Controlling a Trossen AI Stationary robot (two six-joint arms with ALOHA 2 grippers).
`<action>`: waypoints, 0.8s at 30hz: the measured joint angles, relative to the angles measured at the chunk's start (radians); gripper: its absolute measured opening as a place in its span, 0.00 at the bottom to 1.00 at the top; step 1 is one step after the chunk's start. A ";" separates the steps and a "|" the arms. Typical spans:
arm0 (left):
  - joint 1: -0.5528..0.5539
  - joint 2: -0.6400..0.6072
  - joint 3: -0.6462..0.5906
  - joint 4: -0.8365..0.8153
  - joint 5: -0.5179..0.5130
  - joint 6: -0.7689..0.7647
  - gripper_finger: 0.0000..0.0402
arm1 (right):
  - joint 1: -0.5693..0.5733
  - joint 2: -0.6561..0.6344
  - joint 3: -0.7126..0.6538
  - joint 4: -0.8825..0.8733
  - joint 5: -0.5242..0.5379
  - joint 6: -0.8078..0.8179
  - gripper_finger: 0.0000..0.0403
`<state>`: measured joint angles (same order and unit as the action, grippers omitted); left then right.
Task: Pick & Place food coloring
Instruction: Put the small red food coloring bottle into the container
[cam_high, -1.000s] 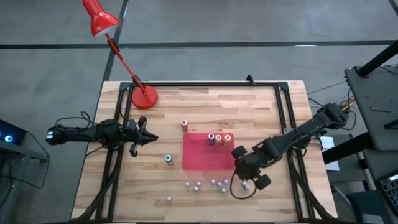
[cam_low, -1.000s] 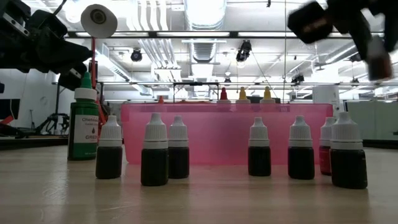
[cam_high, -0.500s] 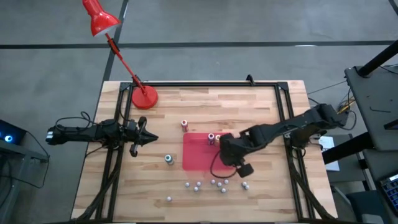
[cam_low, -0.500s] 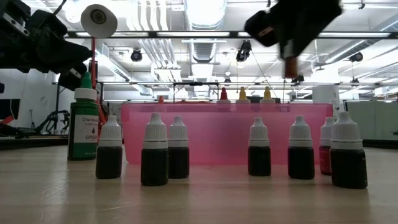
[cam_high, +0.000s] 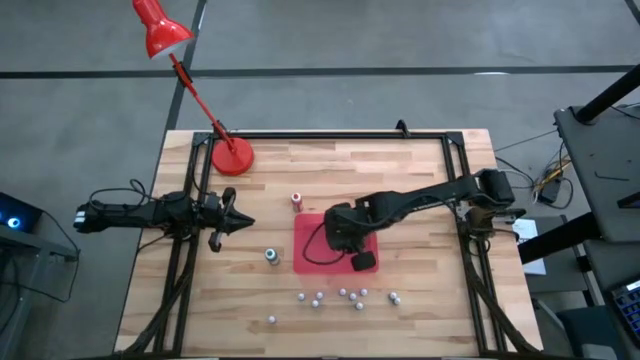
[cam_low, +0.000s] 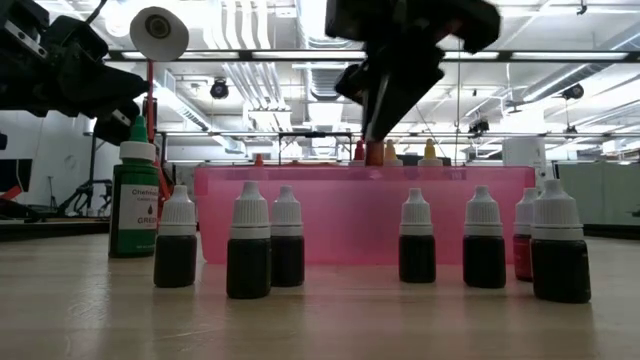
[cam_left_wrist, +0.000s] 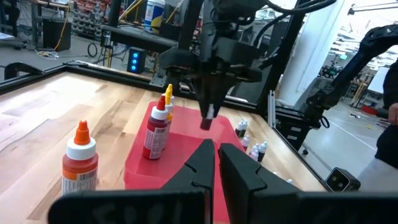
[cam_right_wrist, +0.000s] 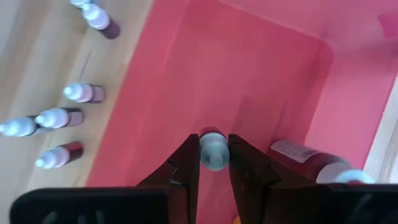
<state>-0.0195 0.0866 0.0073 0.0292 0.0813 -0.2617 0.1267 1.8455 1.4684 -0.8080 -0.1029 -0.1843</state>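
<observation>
The right arm has swung in from just off the tray's front right corner, and its right gripper (cam_high: 340, 237) now hangs over the shallow pink plastic tray (cam_high: 310, 258), fingers pinched on a small white-capped dark food coloring bottle (cam_right_wrist: 213, 150) held above the tray floor. More small bottles (cam_high: 343, 294) stand on the wooden table (cam_high: 420, 175) just before the tray. The left gripper (cam_high: 245, 224) waits clenched and empty at the left side.

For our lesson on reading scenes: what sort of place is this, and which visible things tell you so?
Probably a robotics lab or workshop: ceiling ducts and strip lights run overhead, equipment racks stand behind, and a framed wooden table carries mounted arms.
</observation>
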 joint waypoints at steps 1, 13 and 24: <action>0.000 0.000 0.000 0.000 0.000 0.000 0.00 | -0.005 0.008 0.005 -0.001 0.000 -0.001 0.15; 0.000 0.000 0.000 0.000 0.000 0.000 0.00 | -0.040 0.023 -0.028 0.080 -0.003 -0.087 0.15; 0.000 0.000 0.000 0.000 0.000 0.000 0.00 | -0.046 0.023 -0.121 0.171 -0.003 -0.089 0.15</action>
<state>-0.0196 0.0867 0.0074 0.0291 0.0813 -0.2616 0.0803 1.8687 1.3479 -0.6365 -0.1062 -0.2733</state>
